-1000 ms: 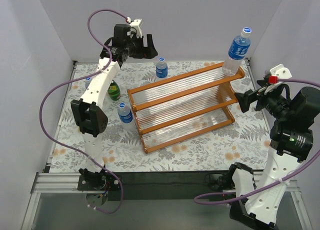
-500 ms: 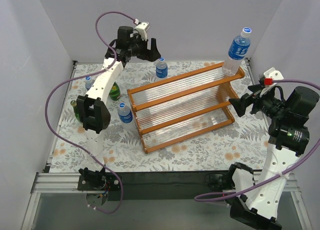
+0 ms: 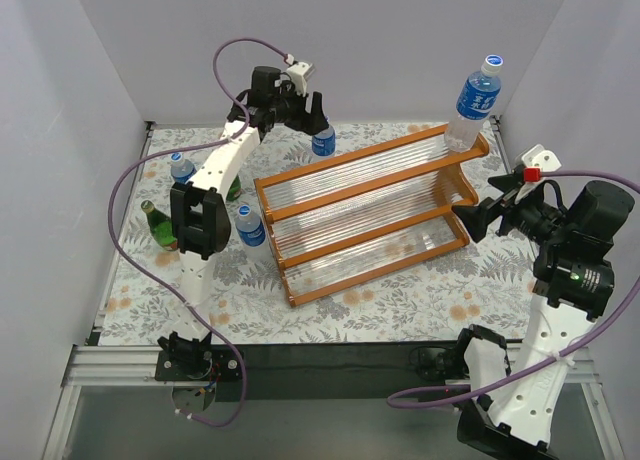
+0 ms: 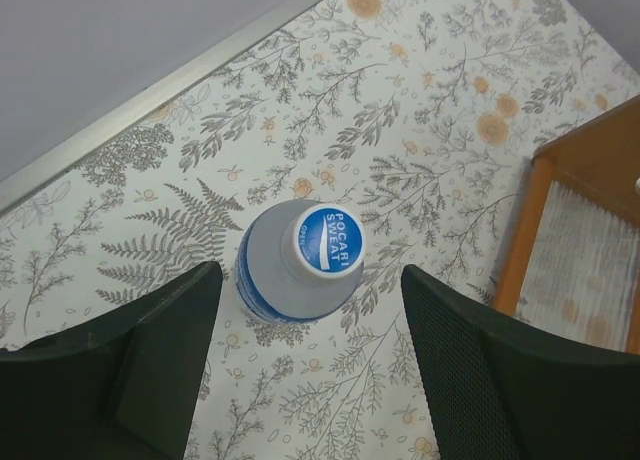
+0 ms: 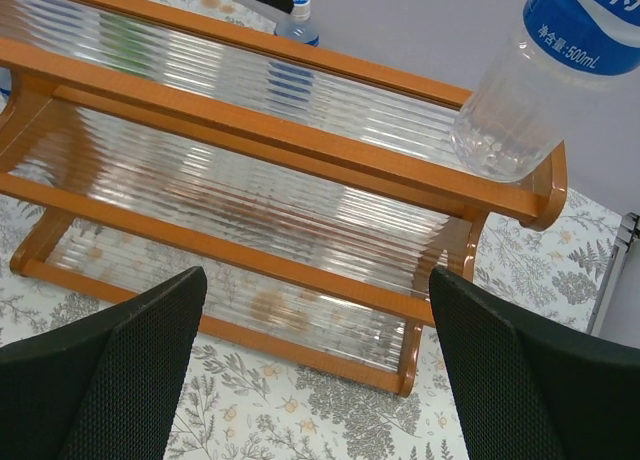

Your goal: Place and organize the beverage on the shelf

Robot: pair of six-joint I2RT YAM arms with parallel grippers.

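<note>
1. The shelf sits mid-desk, its long tiers running from about 8 o'clock up to 2 o'clock, all three steps of pale slats bare but for one item.
2. One clear bottle with a blue label stands upright on the top tier, right at the 2 o'clock end.
3. The left hand hangs over the far side of the desk, at 11 o'clock from the shelf. Its two fingers are spread, one on each side of a small clear bottle. In the wrist view there is a gap on both sides, so it grips nothing.
4. That bottle stands upright on the floral cloth, just behind the shelf's back rail, its blue-printed cap facing up.
5. The right hand floats at 3 o'clock of the shelf, fingers spread wide and empty, pointing at the rack's right end.
6. At 9 o'clock of the shelf, another clear bottle stands just beside its left end. A third stands farther out.
7. A green bottle stands near the desk's left edge. What looks like a second green one is mostly hidden behind the left arm.
</note>
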